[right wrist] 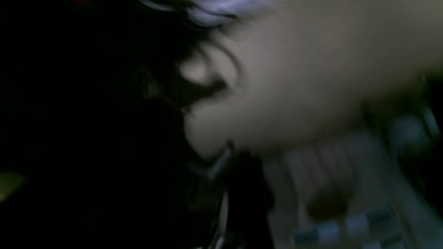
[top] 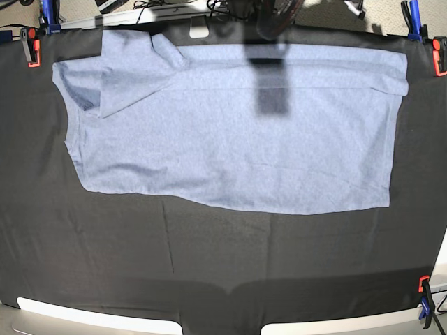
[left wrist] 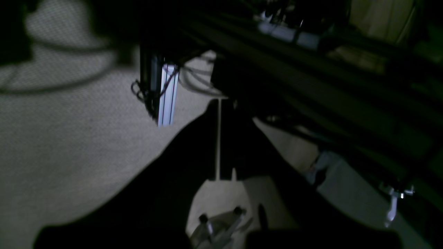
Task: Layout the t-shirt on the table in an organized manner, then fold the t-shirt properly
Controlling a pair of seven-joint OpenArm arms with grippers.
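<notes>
Blue-grey heathered fabric, the t-shirt [top: 237, 132], lies spread across the upper half of the base view on the table [top: 209, 265], whose matte black cloth fills the frame. At the far left, an orange-black clamp [top: 31, 46] grips the table's upper corner. The shirt's left end shows the neckline side, with one sleeve [top: 133, 70] folded inward over the body, pointing toward upper centre. Along the top edge a narrow band of the garment is doubled over and runs to the right end. A dark, blurred shape [top: 269, 73] hangs over the shirt at upper centre; what it is cannot be determined. The lower edge of the shirt runs roughly straight, with slight wrinkles. At the right, clamps [top: 438, 57] sit at the upper corner and another [top: 424, 301] at the lower corner.

The left gripper's dark fingers are visible in the left wrist view. The left wrist view is dark, showing pale carpet [left wrist: 69, 145] and frame members; the right wrist view is too blurred to read. The left hand is pressed together; whether the right hand is spread or pressed together cannot be told.
</notes>
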